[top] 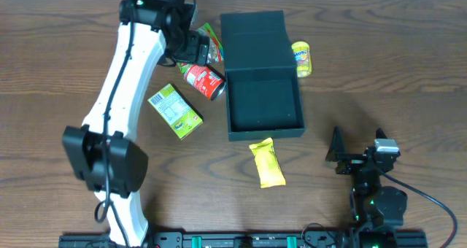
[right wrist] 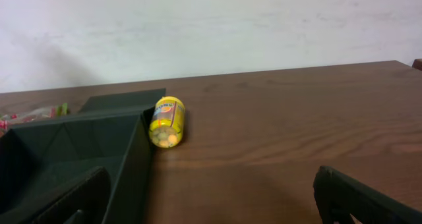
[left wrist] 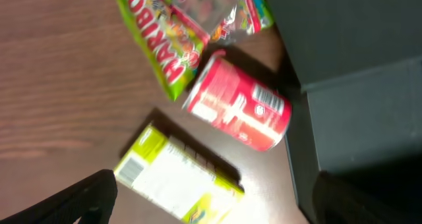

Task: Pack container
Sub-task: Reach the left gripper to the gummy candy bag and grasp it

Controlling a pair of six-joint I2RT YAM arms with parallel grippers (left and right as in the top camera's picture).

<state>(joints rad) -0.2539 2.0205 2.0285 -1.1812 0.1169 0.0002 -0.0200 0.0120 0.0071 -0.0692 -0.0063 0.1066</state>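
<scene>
The dark container sits open at the table's middle, its flap lid folded back; it looks empty inside. It also shows in the left wrist view and the right wrist view. A red can lies on its side left of the container. A green-yellow carton lies below-left of it. My left gripper is open and empty, hovering above the can and carton. My right gripper is open and empty near the front right.
A green Haribo candy bag lies behind the can. A yellow can lies right of the lid. A yellow snack packet lies in front of the container.
</scene>
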